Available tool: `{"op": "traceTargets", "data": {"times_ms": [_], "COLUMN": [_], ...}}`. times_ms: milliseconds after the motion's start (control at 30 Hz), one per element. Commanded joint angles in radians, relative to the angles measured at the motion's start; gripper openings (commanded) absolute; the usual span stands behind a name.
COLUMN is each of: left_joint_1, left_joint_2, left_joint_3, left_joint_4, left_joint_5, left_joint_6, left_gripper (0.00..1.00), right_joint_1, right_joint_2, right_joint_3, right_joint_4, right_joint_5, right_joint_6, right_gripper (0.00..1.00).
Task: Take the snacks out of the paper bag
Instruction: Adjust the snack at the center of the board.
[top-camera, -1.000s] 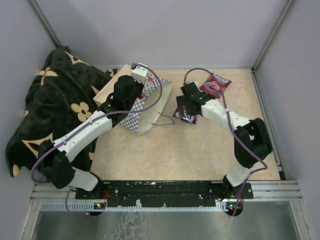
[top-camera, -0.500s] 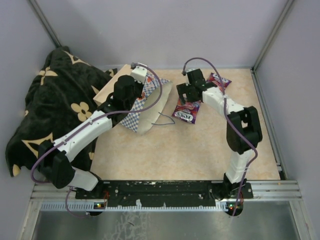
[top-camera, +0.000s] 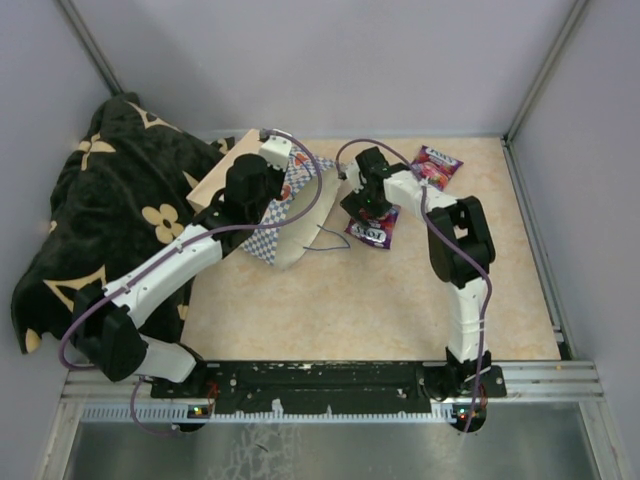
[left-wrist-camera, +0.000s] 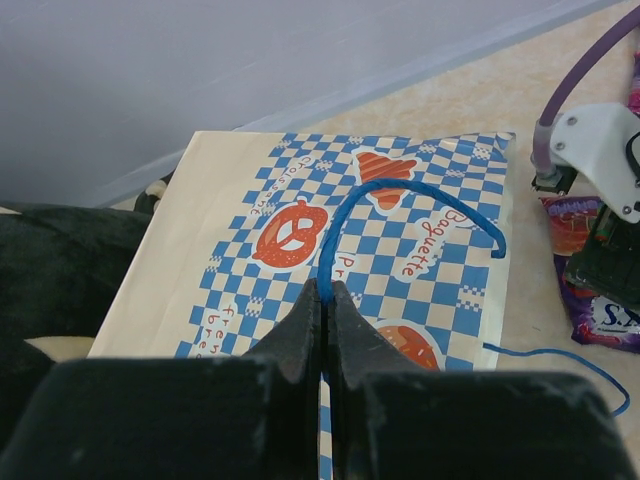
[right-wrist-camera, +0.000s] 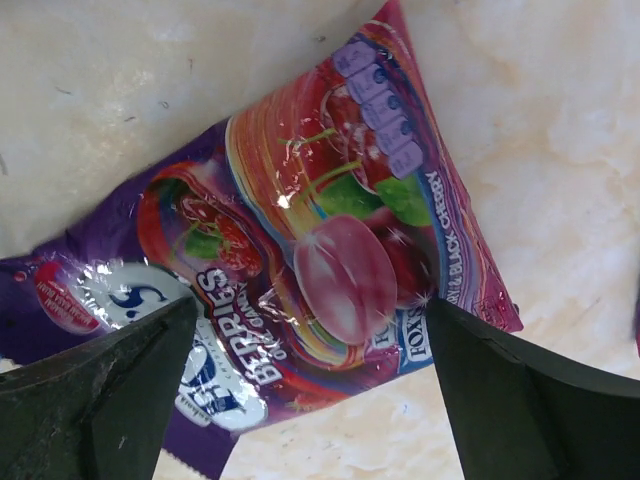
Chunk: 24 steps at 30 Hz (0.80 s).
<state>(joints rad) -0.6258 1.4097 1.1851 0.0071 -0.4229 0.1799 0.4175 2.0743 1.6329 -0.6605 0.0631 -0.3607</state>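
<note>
Paper bag held open, interior partly seen

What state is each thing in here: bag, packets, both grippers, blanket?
blanket: bunched up at the left
paper bag: on its side, base toward the blanket
left gripper: shut on the handle
purple packet: flat on the table, out of the bag
right gripper: open above the purple packet, not gripping
second packet: flat on the table, untouched

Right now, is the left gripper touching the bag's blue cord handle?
Touching. Left wrist view: the left gripper is shut on the blue cord handle, which runs out from between its fingertips and loops over the paper bag.
</note>
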Motion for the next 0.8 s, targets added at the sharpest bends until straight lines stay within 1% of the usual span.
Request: {"op": "traceTargets", "data": {"times_ms": [0,67,133,200,267,333,367,433,533,600,633,667,767], "left_joint_1": [0.011,0.011,0.012,0.015,0.018,0.02,0.023,0.023,0.024,0.026,0.026,0.027,0.027], "left_joint_2": [-0.015,-0.013,-0.008,-0.003,0.002,0.006,0.009,0.012,0.012,0.011,0.011,0.011,0.008], "left_joint_3": [-0.005,-0.004,-0.003,-0.003,-0.002,-0.005,-0.005,-0.007,-0.011,-0.01,-0.01,-0.01,-0.007], "left_joint_4": [0.017,0.019,0.022,0.021,0.021,0.022,0.022,0.02,0.019,0.02,0.02,0.02,0.015], "left_joint_5": [-0.022,-0.022,-0.023,-0.025,-0.025,-0.025,-0.024,-0.019,-0.017,-0.015,-0.013,-0.01,-0.001], "left_joint_6": [0.009,0.014,0.017,0.02,0.021,0.02,0.02,0.017,0.013,0.01,0.009,0.007,-0.002], "left_gripper": [0.0,0.0,0.0,0.0,0.0,0.0,0.0,0.0,0.0,0.0,0.0,0.0,0.0], "right_joint_1": [0.004,0.004,0.003,0.003,0.001,-0.013,-0.024,-0.051,-0.063,-0.072,-0.078,-0.083,-0.095], "right_joint_2": [0.041,0.061,0.07,0.066,0.069,0.079,0.091,0.1,0.083,0.076,0.07,0.058,-0.003], "right_joint_3": [0.027,0.032,0.023,-0.012,-0.03,-0.024,-0.01,0.002,-0.03,-0.027,-0.03,-0.046,-0.161], "right_joint_4": [-0.018,-0.009,0.033,0.104,0.135,0.11,0.068,0.006,-0.018,-0.104,-0.165,-0.19,-0.183], "right_joint_5": [0.018,0.046,0.086,0.167,0.318,0.42,0.43,0.397,0.427,0.436,0.421,0.402,0.306], "right_joint_6": [-0.071,-0.038,0.041,0.139,0.277,0.494,0.609,0.781,1.027,1.247,1.367,1.474,1.737], "right_gripper": [0.99,0.99,0.99,0.99,0.99,0.99,0.99,0.99,0.99,0.99,0.99,0.99,0.99]}}
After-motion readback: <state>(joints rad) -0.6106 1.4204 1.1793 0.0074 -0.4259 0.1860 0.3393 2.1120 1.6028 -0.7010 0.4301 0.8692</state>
